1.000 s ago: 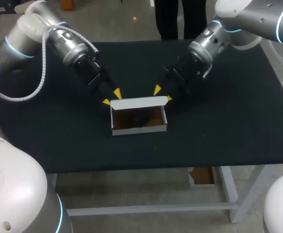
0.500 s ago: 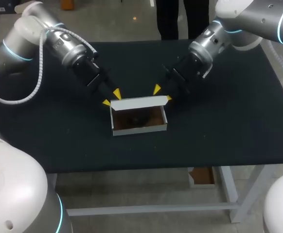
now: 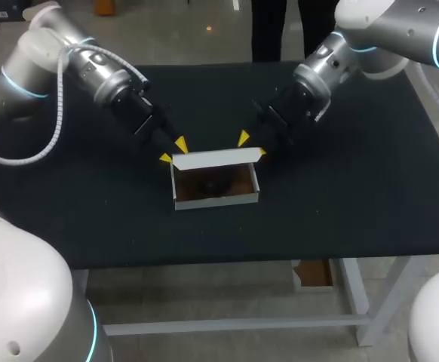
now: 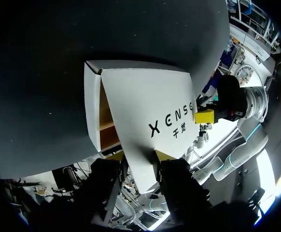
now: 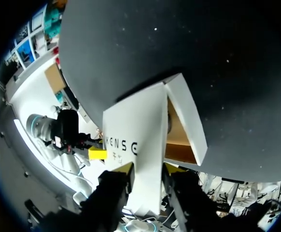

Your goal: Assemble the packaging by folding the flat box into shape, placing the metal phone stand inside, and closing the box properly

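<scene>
The white box stands open at mid-table, with a brown inside and a dark object, apparently the phone stand, lying in it. Its lid stands up along the rear wall. My left gripper is open and straddles the lid's left end, one yellow tip behind it and one in front. My right gripper is open and straddles the right end the same way. In the left wrist view the printed lid runs out from between the left gripper. In the right wrist view the lid sits between the right gripper.
The black table top spreads wide on every side of the box. Its front edge lies a short way before the box.
My left arm's upper links have shifted slightly down and to the left. Both grippers and the box stay where they were.
</scene>
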`<state>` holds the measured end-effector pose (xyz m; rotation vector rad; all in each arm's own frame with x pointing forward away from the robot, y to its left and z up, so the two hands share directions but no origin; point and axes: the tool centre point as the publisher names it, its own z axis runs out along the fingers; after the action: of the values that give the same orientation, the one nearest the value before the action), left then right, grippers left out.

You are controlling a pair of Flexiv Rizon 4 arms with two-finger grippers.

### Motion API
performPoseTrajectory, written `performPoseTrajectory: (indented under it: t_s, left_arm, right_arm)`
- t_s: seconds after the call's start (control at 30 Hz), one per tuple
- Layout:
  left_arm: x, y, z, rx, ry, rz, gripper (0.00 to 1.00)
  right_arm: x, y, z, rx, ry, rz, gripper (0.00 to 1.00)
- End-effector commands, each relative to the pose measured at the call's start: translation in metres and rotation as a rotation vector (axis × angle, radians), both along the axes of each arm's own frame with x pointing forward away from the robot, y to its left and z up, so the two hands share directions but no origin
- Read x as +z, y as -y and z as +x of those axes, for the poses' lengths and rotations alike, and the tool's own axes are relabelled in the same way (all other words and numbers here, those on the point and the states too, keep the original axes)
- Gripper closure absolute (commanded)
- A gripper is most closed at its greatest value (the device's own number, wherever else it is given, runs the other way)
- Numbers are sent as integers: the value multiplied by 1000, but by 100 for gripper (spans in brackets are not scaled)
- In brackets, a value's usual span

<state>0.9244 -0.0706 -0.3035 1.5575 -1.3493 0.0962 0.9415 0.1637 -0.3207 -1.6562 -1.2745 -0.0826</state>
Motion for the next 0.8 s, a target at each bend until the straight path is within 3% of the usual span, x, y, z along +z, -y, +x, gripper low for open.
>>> performPoseTrajectory:
  t_s: [0.03, 0.8]
  left_arm:
    - [-3, 6, 0, 8, -5, -17, 63]
    - [-8, 6, -2, 27, 4, -30, 65]
  right_arm:
    - [-1, -7, -3, -7, 4, 3, 60]
    - [-3, -6, -7, -19, 12, 3, 60]
